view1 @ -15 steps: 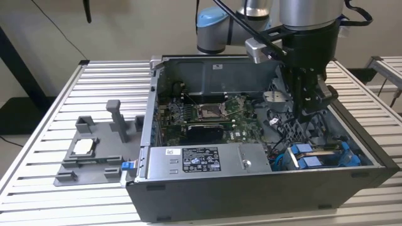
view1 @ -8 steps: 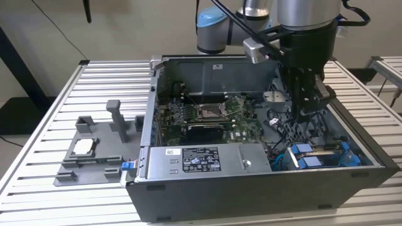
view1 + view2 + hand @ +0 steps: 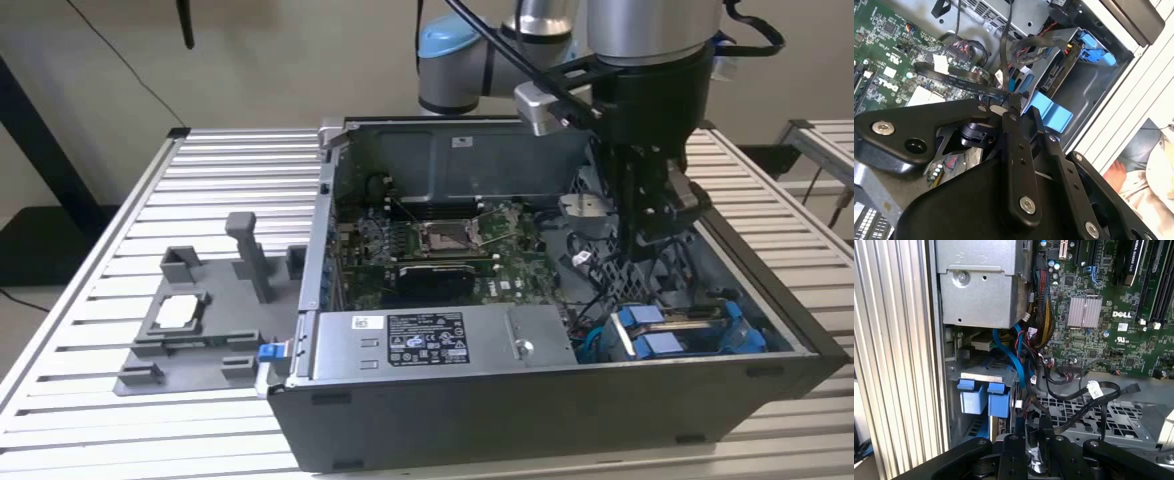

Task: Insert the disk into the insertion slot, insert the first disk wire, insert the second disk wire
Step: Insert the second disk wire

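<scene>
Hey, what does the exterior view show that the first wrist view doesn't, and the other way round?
The exterior view gives the grey fixture plate beside the case and the arm's blue-capped joint. The first wrist view gives a close look at the finned heat sink and the coloured wire bundle. Both show the motherboard and the drive cage's blue tabs.

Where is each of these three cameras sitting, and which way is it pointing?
Exterior view: off the arm, raised, looking down into the open computer case; the arm and gripper reach in.
First wrist view: on the arm, looking past the gripper at the motherboard and blue tabs.
Second wrist view: on the arm, from another angle, gripper in front.
Both wrist views share the gripper, motherboard and blue tabs.
</scene>
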